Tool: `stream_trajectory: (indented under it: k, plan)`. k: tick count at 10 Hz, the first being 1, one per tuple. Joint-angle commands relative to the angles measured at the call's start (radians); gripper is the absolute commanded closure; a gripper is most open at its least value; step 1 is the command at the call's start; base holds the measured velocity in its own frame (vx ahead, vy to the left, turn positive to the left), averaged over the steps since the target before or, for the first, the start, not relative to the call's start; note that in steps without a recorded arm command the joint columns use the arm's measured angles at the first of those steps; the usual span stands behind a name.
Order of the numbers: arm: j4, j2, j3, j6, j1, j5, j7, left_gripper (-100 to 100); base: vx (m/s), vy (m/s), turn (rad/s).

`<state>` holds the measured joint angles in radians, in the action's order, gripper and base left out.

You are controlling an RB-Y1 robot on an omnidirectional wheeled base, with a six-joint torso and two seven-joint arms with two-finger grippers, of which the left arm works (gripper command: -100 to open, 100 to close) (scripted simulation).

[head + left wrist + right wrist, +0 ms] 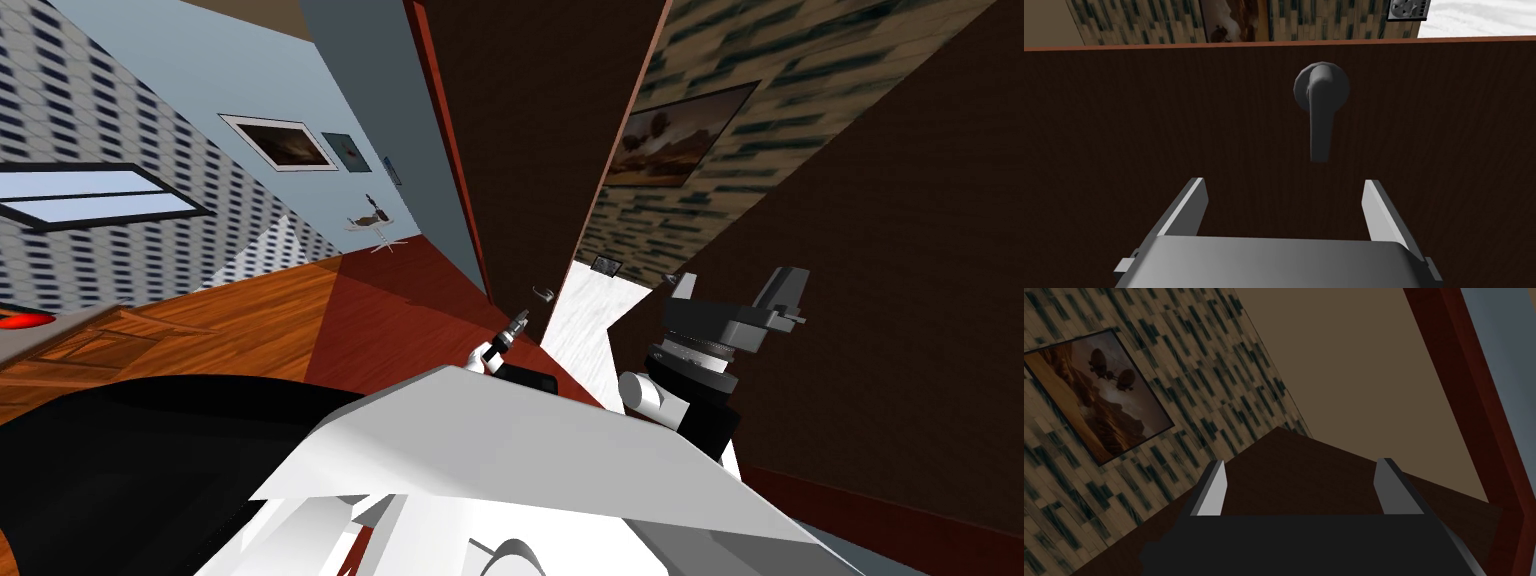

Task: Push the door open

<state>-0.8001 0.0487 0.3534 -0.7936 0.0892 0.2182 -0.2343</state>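
**A:** Where's the door?

**B:** Dead ahead. The door point(540, 130) is dark brown and ajar, and pale floor point(590, 330) shows through the gap at its free edge. The grey lever handle point(1320, 112) sits near that edge.

**A:** Left arm?

**B:** The left end effector point(1281, 207) faces the door panel square-on, fingers spread, nothing between them. The lever points back toward it from a round rose. Its tip lies just beyond the fingertips, and I see no contact.

**A:** Why there?

**B:** My read is leverage. The handle side is furthest from the red door frame point(450, 150), where the hinges probably are, so a push there swings easiest. The latch looks clear, so there's no need to clamp the lever.

**A:** Right arm?

**B:** The right end effector point(737, 292) is raised beside the gap, fingers apart and empty. It's likely parked out of the swing path.

**A:** Any labels or text?

**B:** Nothing readable. There's a framed picture point(1099, 398) on the patterned wall point(1214, 363) past the door, with no writing on it.
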Motion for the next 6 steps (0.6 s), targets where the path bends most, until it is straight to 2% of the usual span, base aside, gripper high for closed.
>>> stream_trajectory:
  k: [1, 4, 6]
  plan:
    - [0.039, -0.004, 0.014, -0.002, 0.015, 0.005, -0.004, -100, 0.154, 0.081, -0.024]
    - [0.096, -0.013, 0.029, -0.008, 0.039, 0.010, -0.007, -100, 0.151, 0.086, -0.014]
    - [0.110, -0.016, 0.033, -0.010, 0.045, 0.011, -0.008, -100, 0.063, 0.038, -0.004]
